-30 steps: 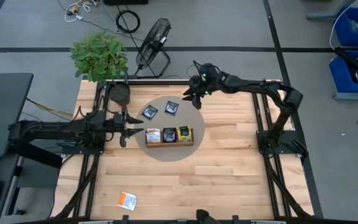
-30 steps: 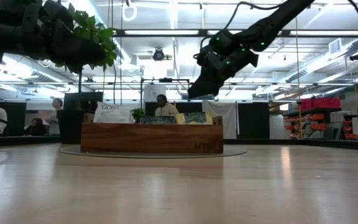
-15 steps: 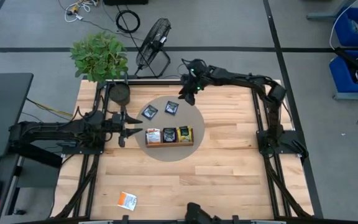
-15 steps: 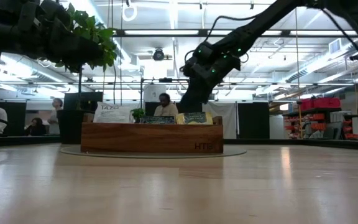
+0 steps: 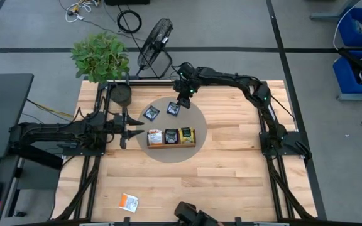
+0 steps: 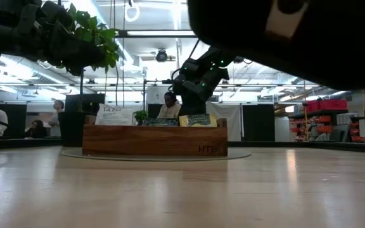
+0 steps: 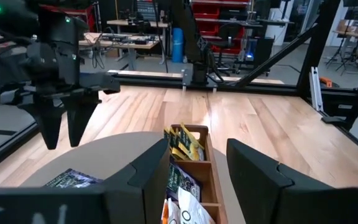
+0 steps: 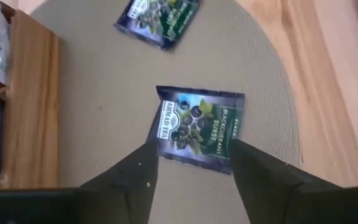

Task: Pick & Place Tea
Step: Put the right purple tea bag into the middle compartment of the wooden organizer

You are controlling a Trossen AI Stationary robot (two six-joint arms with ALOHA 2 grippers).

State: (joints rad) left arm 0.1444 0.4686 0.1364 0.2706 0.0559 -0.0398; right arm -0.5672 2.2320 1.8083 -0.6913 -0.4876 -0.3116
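Both dark fingers of my right gripper [image 8: 191, 180] stand apart with nothing between them, poised above a dark navy square tea sachet [image 8: 199, 129] that lies flat on the round grey mat [image 5: 197, 119]; from overhead I see that gripper [image 5: 182, 100] at the far edge of the mat, over the sachet [image 5: 173, 108]. My left gripper [image 7: 196, 168] waits just beside the near-left rim of the mat, its fingers also spread and empty, aimed at the tray. Going from big to small: the pale wooden plank table [image 5: 231, 169] carries the mat, and on the mat sits the long brown wooden tray with compartments [image 5: 171, 144], holding an orange-and-white sachet [image 5: 154, 136], a dark sachet [image 5: 171, 135] and a yellow-green sachet [image 5: 186, 134], each standing in its own slot. A second dark navy sachet [image 5: 151, 113] lies flat on the mat beside the first, the two close together but apart. Well away from all this, near the front left corner of the table, a lone orange-and-white sachet [image 5: 129, 202] lies flat on the wood. A leafy green potted plant [image 5: 100, 58] stands at the far left corner, and a black floor fan [image 5: 155, 43] stands on the grey floor behind it.
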